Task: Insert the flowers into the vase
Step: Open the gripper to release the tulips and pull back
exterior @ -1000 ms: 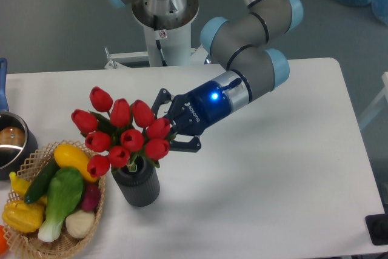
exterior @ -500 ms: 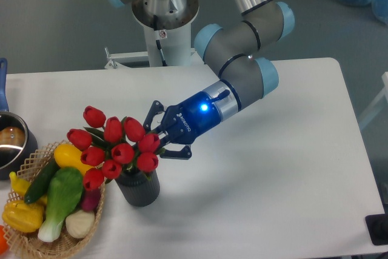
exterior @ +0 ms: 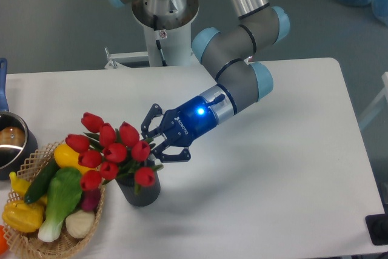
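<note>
Camera view, fixed and high: the flowers (exterior: 112,151) sit with their stems down inside the vase (exterior: 140,188), red heads fanned out above and to the left of the rim, one bloom drooping right over the vase mouth. Bunch is wider than the vase, so it leans left toward the wicker basket (exterior: 63,239) instead of standing straight. Vase is upright on the white table (exterior: 273,210), near-left area, just beside the basket's right edge; whether they touch I cannot tell. The gripper (exterior: 153,142) comes in from the right at a low slant, fingers pointing left into the right side of the bunch, just above the vase. Upper and lower fingers look spread, with a visible gap between them, but the tips are right at the leaves and blooms, so I cannot tell whether they pinch a stem or are free of it. Slanted approach makes sense: it keeps the wrist clear of the heads while the stems go down the bore. Judgement: insertion looks essentially done, what is left is letting go and backing out right without dragging the bunch. Risk is a snagged leaf tipping the vase. Far left, a metal pot (exterior: 11,144) with a blue handle, well apart.
</note>
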Tool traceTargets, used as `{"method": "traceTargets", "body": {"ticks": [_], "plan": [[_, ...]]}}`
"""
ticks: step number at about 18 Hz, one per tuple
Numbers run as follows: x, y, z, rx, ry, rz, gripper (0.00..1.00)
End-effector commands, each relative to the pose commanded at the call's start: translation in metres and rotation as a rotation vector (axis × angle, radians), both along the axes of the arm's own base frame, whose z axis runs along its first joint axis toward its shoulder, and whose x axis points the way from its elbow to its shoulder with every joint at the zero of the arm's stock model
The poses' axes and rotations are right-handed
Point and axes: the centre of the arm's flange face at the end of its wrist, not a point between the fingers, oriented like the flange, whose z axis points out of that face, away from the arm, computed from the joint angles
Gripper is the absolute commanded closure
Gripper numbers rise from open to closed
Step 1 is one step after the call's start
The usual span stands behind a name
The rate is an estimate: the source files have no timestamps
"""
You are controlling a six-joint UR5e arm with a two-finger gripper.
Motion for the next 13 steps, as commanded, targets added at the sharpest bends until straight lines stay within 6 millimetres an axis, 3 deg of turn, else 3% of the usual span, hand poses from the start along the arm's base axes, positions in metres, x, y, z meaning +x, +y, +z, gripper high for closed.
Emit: {"method": "traceTargets", "body": {"ticks": [6, 13], "plan": [[-0.009, -0.008, -0.001, -0.008, 0.001, 0.019, 0.0], [-0.03, -0.031, -0.001, -0.089, 0.055, 0.068, 0.0]]}}
